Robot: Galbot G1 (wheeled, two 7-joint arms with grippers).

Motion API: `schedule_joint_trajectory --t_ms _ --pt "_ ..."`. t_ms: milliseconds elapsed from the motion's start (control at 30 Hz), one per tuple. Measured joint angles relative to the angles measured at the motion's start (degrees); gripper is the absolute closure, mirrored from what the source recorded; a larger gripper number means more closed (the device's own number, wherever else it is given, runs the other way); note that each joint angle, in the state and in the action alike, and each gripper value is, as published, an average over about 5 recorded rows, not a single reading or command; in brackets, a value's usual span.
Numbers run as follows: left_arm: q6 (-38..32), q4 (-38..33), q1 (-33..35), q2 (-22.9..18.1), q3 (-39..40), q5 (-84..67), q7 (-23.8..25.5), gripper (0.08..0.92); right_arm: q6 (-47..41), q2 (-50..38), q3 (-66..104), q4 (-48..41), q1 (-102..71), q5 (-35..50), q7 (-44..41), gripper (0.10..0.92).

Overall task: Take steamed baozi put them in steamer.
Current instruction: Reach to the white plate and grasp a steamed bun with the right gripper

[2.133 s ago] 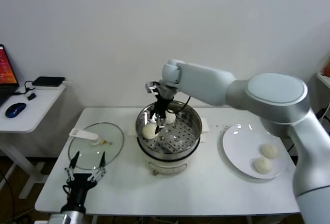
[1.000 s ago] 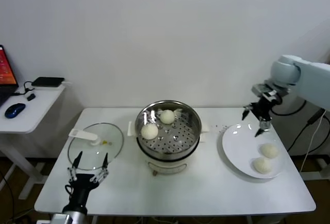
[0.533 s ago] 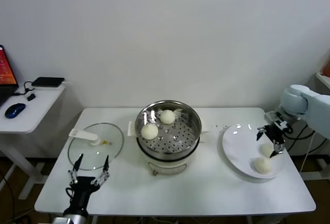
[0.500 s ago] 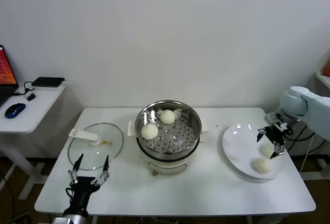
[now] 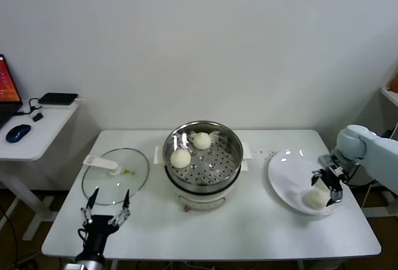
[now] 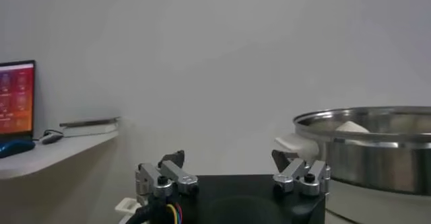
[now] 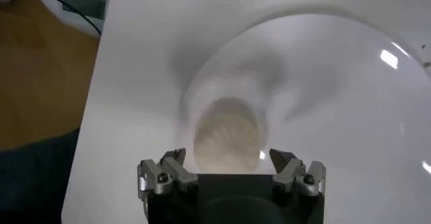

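The steamer (image 5: 214, 169) stands mid-table and holds two baozi, one near its left wall (image 5: 180, 158) and one at the back (image 5: 201, 140). It also shows in the left wrist view (image 6: 377, 144). On the white plate (image 5: 286, 173) at the right lies a baozi (image 5: 314, 200); a second one is mostly hidden behind my right gripper (image 5: 328, 186). In the right wrist view the right gripper (image 7: 229, 157) is open, low over the plate (image 7: 337, 97), with a blurred baozi (image 7: 227, 131) between its fingertips. My left gripper (image 5: 106, 211) is open and empty at the table's front left.
A flat glass lid (image 5: 116, 169) with a white handle lies left of the steamer. A side table with a mouse (image 5: 18, 132) and a dark box stands at far left. The plate lies close to the table's right edge.
My right gripper left the steamer, swung right across the table and came down over the baozi on the plate. The left arm has barely shifted.
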Motion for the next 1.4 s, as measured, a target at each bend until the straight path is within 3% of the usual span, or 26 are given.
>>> schedule_joint_trajectory --t_ms 600,967,1400 --pt "-0.3 0.6 0.0 -0.2 0.1 0.1 -0.1 0.177 -0.3 2.1 4.2 -3.5 -4.2 -1.7 0.3 0.204" --pt "-0.3 1.0 0.0 -0.5 0.4 0.3 -0.2 0.177 -0.8 2.2 4.4 -3.6 -4.3 -1.2 0.2 0.327" --pt "0.0 0.7 -0.1 -0.3 0.2 0.5 -0.2 0.177 0.1 1.7 1.3 -1.2 0.1 1.0 -0.5 0.338"
